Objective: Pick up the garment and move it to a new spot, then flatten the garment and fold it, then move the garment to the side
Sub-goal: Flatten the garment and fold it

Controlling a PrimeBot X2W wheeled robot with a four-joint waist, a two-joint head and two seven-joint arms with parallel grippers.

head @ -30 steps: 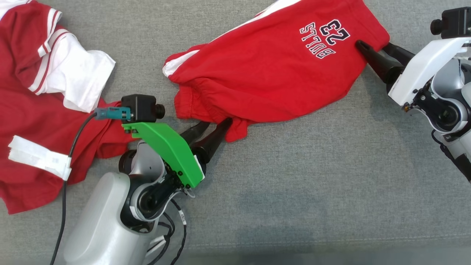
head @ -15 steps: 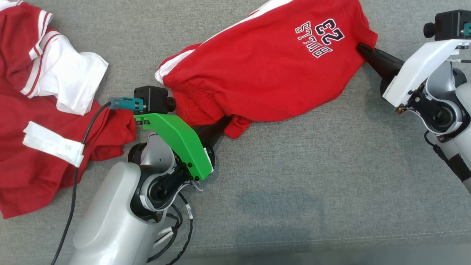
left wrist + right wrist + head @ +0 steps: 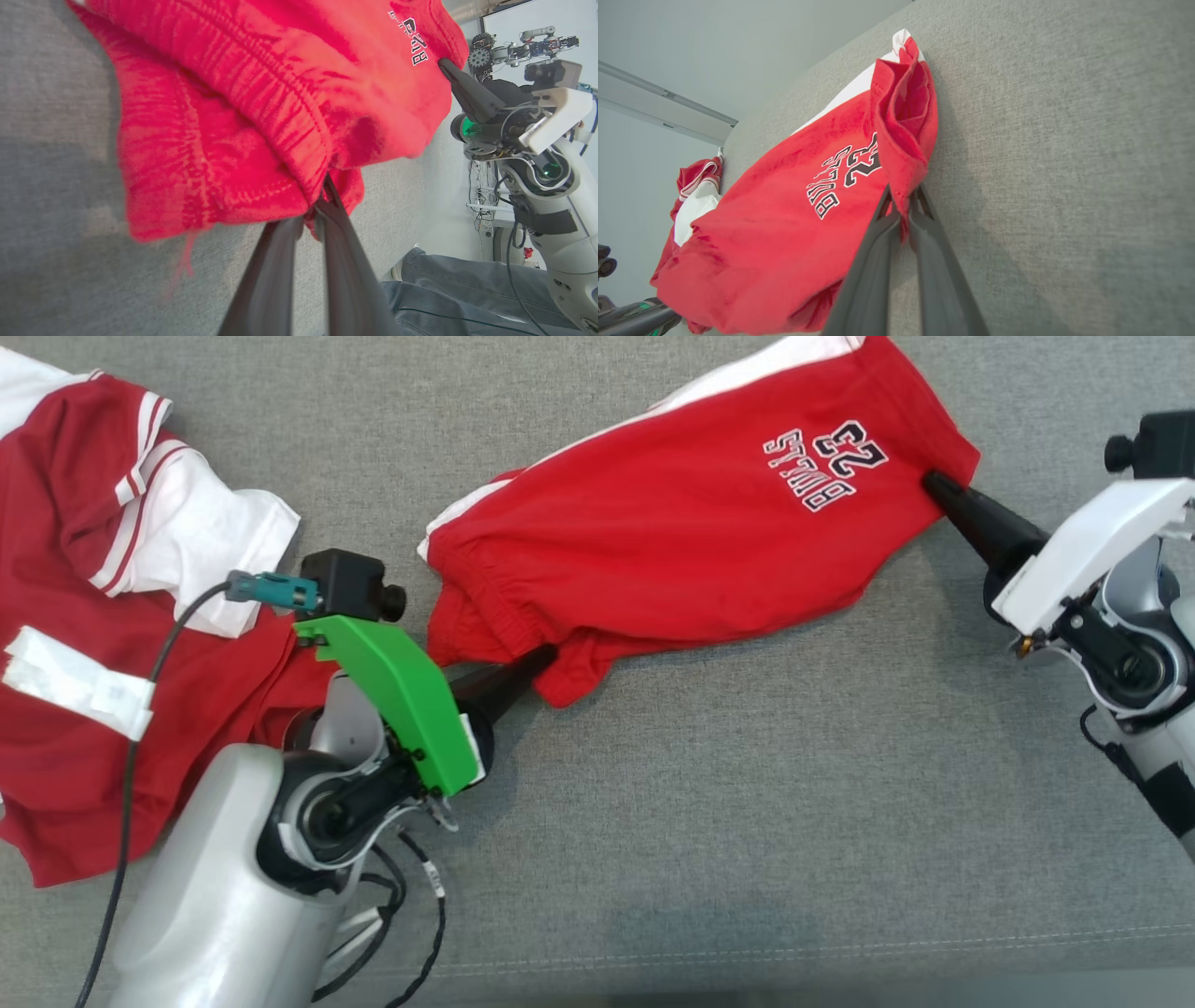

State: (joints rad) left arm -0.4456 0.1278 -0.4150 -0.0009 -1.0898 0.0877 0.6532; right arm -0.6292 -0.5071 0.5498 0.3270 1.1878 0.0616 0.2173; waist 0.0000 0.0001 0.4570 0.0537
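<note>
The garment (image 3: 672,541) is a pair of red shorts with a white side stripe and a "BULLS 23" print, stretched across the grey surface (image 3: 747,803). My left gripper (image 3: 544,660) is shut on its elastic waistband corner, seen close in the left wrist view (image 3: 315,212) under the bunched garment (image 3: 243,116). My right gripper (image 3: 934,485) is shut on the leg hem beside the print; the right wrist view shows its fingers (image 3: 901,210) pinching the hem of the garment (image 3: 784,224). The cloth hangs slightly lifted between the two grips.
A second red and white garment (image 3: 103,616) lies crumpled at the left, close behind my left wrist. A cable (image 3: 140,709) trails over it. Grey surface stretches before and right of the shorts.
Both grippers closed from open onto the shorts' edges. The shorts now stretch a little tauter between the grips. The head view shifted slightly.
</note>
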